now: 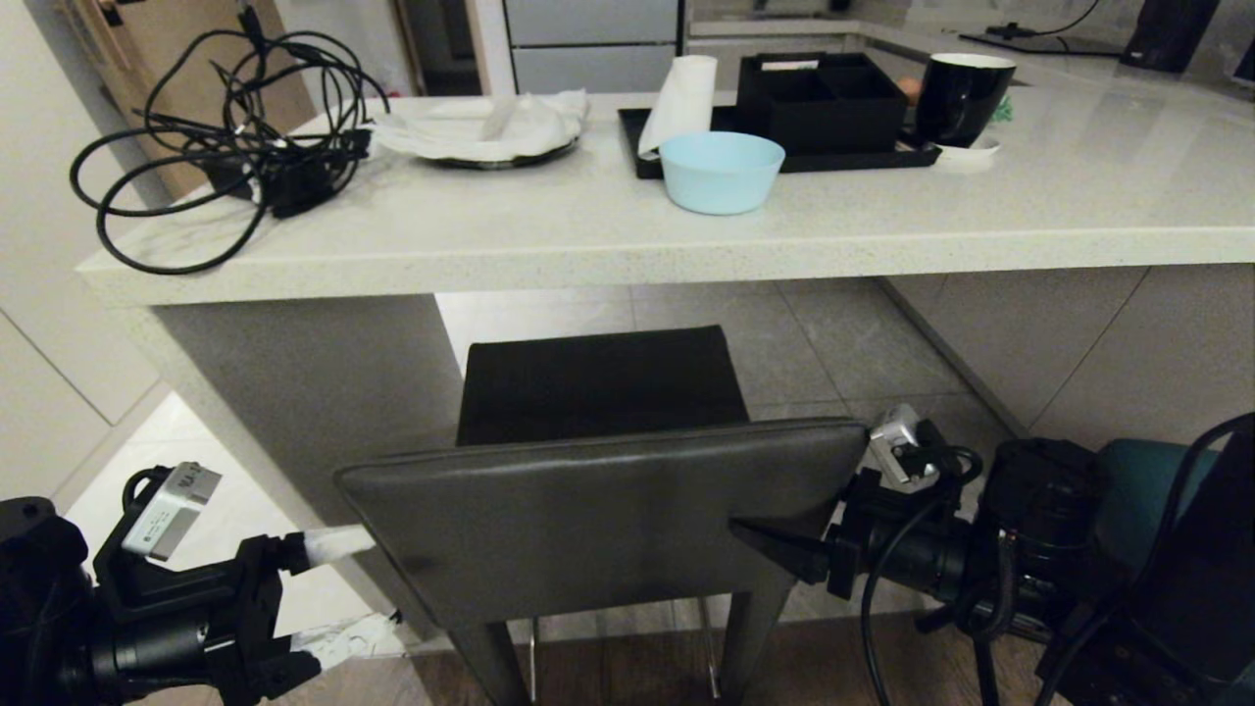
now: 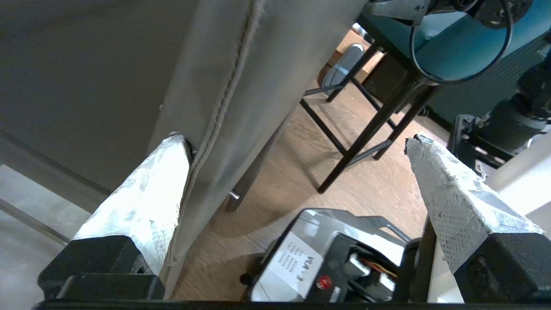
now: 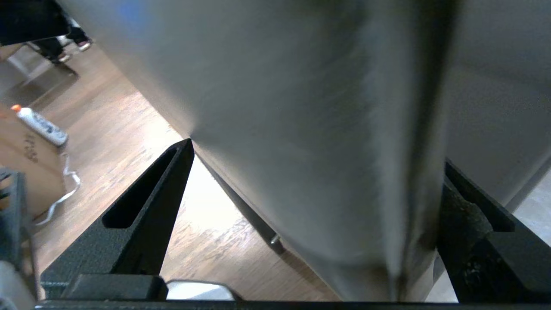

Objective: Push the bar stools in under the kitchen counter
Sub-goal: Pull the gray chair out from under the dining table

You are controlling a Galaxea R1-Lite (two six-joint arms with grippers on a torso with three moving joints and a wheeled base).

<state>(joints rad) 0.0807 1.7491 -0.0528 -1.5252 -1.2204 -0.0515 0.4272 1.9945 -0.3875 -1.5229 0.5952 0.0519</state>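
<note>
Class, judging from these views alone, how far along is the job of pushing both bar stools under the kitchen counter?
Done: nothing fully; the dark grey-brown square-backed stool has its seat partly under the off-white stone-look counter, backrest still outside. In hand: the open left gripper and right gripper flank that backrest. Left: finishing this push, then the teal leather stool, still standing by the right arm.

Left gripper [image 1: 338, 588] low, jaws spread, right gripper [image 1: 775, 544] level, jaws spread

The kitchen counter [image 1: 549, 240] bears tangled cables [image 1: 225, 137], a blue bowl [image 1: 721, 172], perhaps a cloth-covered plate [image 1: 485, 127].
</note>
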